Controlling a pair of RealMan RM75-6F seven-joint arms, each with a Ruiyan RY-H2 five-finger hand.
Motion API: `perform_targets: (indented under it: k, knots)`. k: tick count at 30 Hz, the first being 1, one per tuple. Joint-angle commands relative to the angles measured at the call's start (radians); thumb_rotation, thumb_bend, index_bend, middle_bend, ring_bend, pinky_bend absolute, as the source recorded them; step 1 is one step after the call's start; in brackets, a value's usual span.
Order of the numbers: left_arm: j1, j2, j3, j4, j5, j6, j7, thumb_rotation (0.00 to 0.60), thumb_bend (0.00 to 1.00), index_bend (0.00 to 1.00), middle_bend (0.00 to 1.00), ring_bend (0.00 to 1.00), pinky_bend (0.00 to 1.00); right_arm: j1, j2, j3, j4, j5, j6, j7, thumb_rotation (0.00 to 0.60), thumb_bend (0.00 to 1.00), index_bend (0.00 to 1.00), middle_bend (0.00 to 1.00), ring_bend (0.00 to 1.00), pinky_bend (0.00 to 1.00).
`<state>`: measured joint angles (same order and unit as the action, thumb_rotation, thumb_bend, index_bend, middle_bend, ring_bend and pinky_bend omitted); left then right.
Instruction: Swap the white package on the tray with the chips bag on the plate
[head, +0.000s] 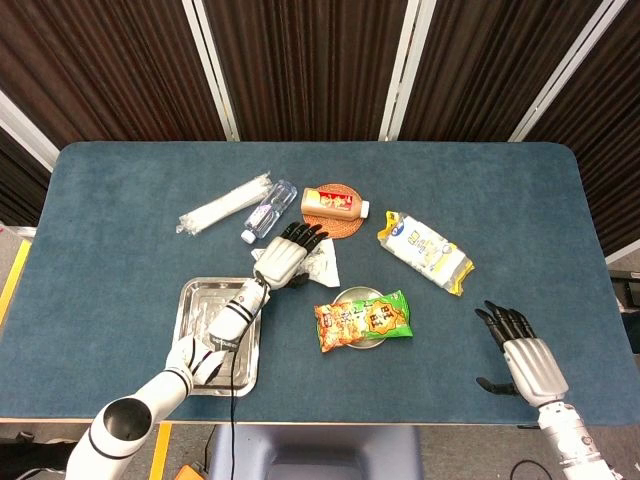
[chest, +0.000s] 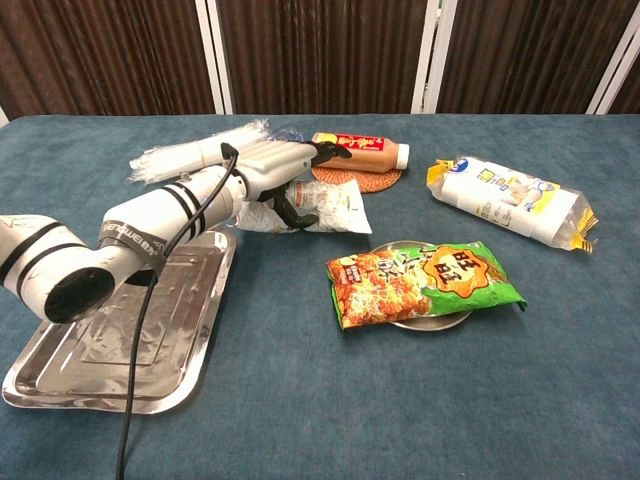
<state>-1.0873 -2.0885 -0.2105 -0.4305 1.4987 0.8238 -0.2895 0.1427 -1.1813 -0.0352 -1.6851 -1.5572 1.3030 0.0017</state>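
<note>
The white package (head: 322, 266) (chest: 333, 205) lies on the blue table between the tray and the plate, off the tray. My left hand (head: 284, 256) (chest: 272, 172) hovers over its left end with fingers stretched out and apart; the thumb still touches the wrapper. The steel tray (head: 192, 302) (chest: 130, 340) has nothing on it, and my left forearm crosses above it. The orange-and-green chips bag (head: 364, 320) (chest: 422, 281) covers the small round plate (head: 350, 293) (chest: 432, 322). My right hand (head: 526, 352) is open near the table's front right edge, seen only in the head view.
A brown drink bottle (head: 333, 203) (chest: 358, 152) lies on a woven coaster just behind the left hand. A clear water bottle (head: 268, 211) and a long white packet (head: 225, 205) (chest: 195, 152) lie at the back left. A yellow-trimmed bag (head: 425, 250) (chest: 510, 200) lies right.
</note>
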Motion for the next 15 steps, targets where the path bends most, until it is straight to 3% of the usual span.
perform_targets:
  k: [1, 6, 9, 11, 15]
  knots:
    - [0.101, 0.170, 0.055, -0.296, -0.006, 0.032, 0.133, 0.600, 0.36, 0.00, 0.00, 0.00, 0.07, -0.003, -0.001, -0.016, -0.005, -0.024, 0.005, -0.010, 0.600, 0.24, 0.00, 0.00, 0.00, 0.00]
    - [0.257, 0.398, 0.099, -0.729, -0.067, 0.123, 0.390, 0.600, 0.35, 0.00, 0.00, 0.00, 0.07, -0.012, -0.005, -0.046, -0.016, -0.079, 0.025, -0.030, 0.600, 0.24, 0.00, 0.00, 0.00, 0.00]
    - [0.351, 0.527, 0.136, -0.969, -0.072, 0.229, 0.489, 0.600, 0.35, 0.00, 0.00, 0.00, 0.07, -0.026, -0.019, -0.063, -0.015, -0.120, 0.055, -0.048, 0.600, 0.24, 0.00, 0.00, 0.00, 0.00]
    - [0.419, 0.611, 0.181, -1.095, -0.043, 0.312, 0.522, 0.600, 0.35, 0.00, 0.00, 0.00, 0.07, -0.038, -0.045, -0.065, -0.005, -0.144, 0.087, -0.068, 0.600, 0.24, 0.00, 0.00, 0.00, 0.00]
    - [0.543, 0.729, 0.292, -1.196, 0.056, 0.463, 0.515, 0.600, 0.36, 0.00, 0.00, 0.00, 0.07, -0.024, -0.103, -0.041, 0.004, -0.151, 0.082, -0.104, 0.600, 0.24, 0.00, 0.00, 0.00, 0.00]
